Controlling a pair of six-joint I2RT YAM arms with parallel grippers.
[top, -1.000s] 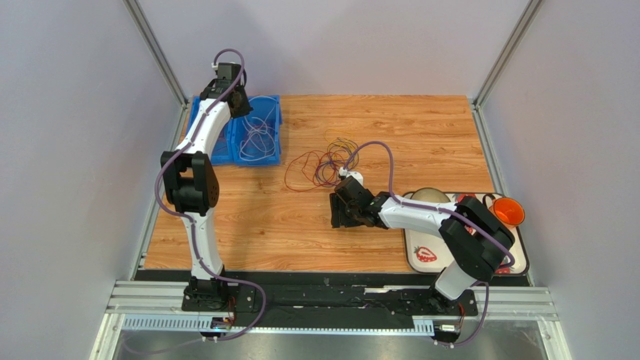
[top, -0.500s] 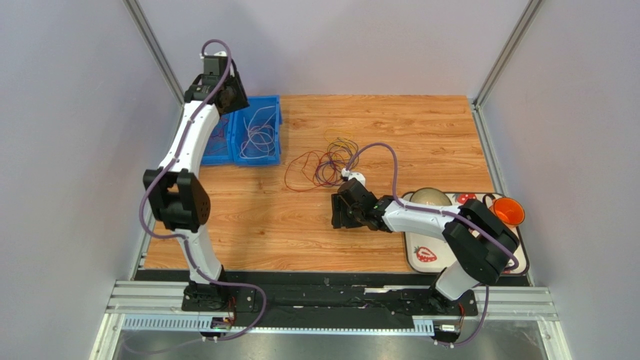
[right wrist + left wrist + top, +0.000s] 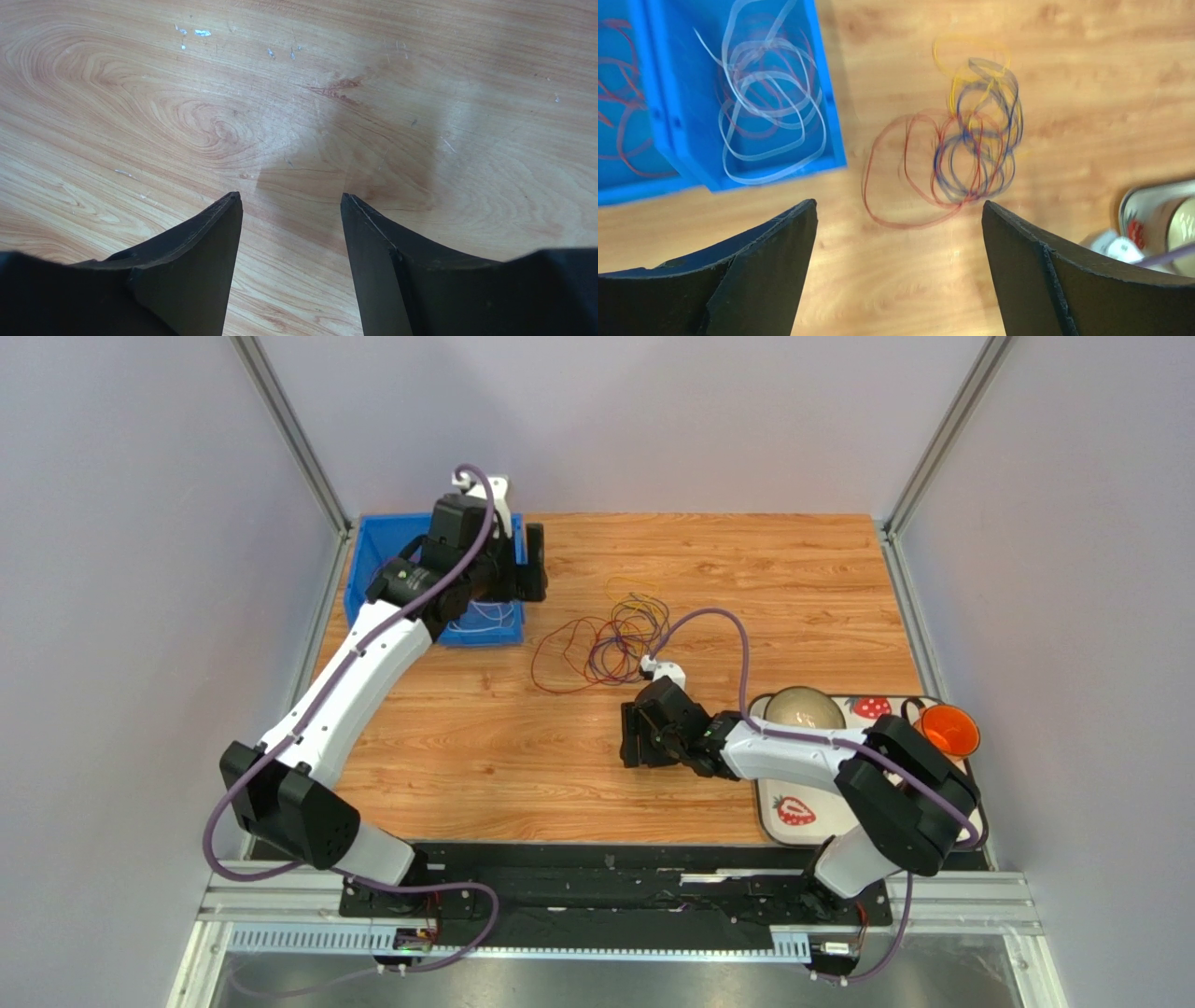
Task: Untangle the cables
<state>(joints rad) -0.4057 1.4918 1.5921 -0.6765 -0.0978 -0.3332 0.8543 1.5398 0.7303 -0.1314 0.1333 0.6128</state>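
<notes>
Left pincer (image 3: pixel 898 205): wide open, empty
Right pincer (image 3: pixel 290 196): parted, empty
Bin (image 3: pixel 826 105), ahead-left of left pincer: white cables (image 3: pixel 770 112) in nearer compartment, red cables (image 3: pixel 626 133) in farther
Tangle (image 3: pixel 962 147): straight ahead, outside bin

White arms (image 3: pixel 351 672) end in black fingers (image 3: pixel 759 280) (purple wiring (image 3: pixel 716 613))

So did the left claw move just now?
Yes. The left gripper swung right, from over the middle of the blue bin to its right edge, nearer the tangled cables. Its jaws stand open now.
</notes>
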